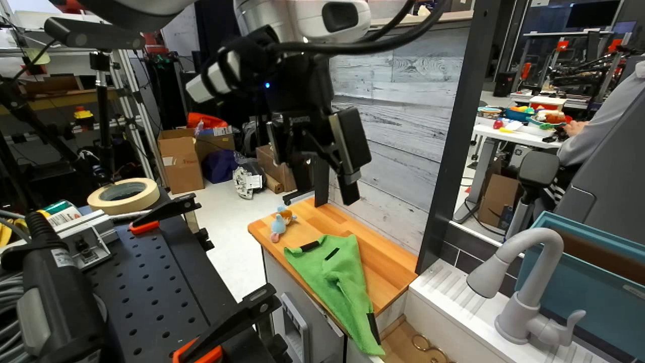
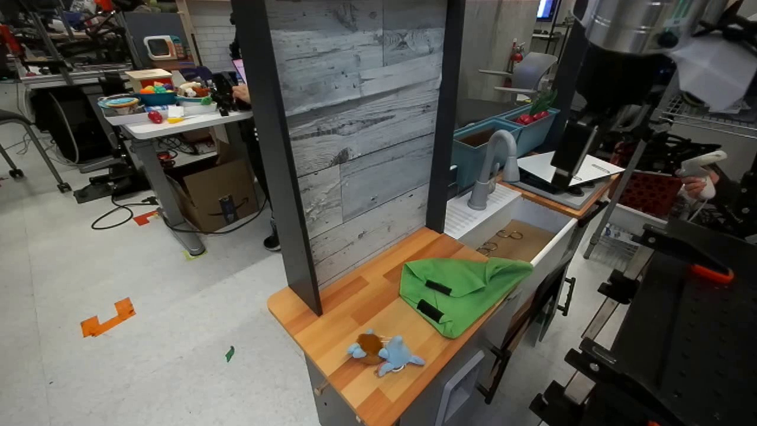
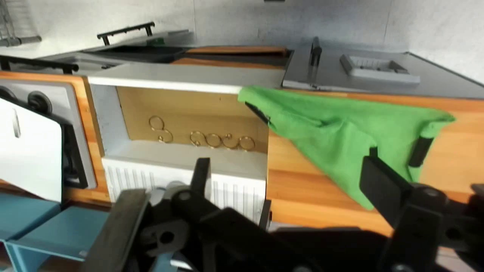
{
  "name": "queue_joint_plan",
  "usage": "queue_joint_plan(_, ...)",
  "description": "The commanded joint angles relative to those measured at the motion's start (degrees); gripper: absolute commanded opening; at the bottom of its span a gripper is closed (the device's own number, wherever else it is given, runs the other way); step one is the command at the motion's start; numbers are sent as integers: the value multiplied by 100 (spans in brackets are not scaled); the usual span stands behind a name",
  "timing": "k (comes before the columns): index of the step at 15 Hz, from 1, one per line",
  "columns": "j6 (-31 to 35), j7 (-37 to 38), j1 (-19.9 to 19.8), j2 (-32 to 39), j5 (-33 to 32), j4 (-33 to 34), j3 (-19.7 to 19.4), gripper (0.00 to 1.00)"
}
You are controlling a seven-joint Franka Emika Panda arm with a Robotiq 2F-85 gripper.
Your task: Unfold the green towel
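Note:
The green towel (image 1: pixel 335 269) lies partly folded and wrinkled on the small wooden tabletop (image 1: pixel 390 272). It shows also in an exterior view (image 2: pixel 461 296) and in the wrist view (image 3: pixel 340 124). Short black strips are on it near its ends. Its narrow end reaches past the tabletop onto the sink's front corner, and a flap is folded across its middle. My gripper (image 1: pixel 325 184) is in the air well above the tabletop. In the wrist view, the gripper (image 3: pixel 287 166) has its fingers wide apart with nothing between them. The gripper (image 2: pixel 565 177) also shows in an exterior view, apart from the towel.
Small blue and brown plush toys (image 2: pixel 397 355) sit at the tabletop's far end from the sink. A white sink (image 3: pixel 185 77) with gold rings (image 3: pixel 213 139) adjoins the tabletop. A grey faucet (image 1: pixel 539 272) and an upright wood-plank panel (image 2: pixel 361 148) stand along the back.

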Motion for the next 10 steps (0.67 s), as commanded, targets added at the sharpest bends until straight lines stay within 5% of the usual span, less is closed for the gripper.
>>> queue_joint_plan(1,497,89,-12,461,-53,548,-24,100)
queue_joint_plan(5,964,-100,-100,1061,269,905,172,100)
queue_joint_plan(10,1167,-659,-626,2112,1111,1368,980,100)
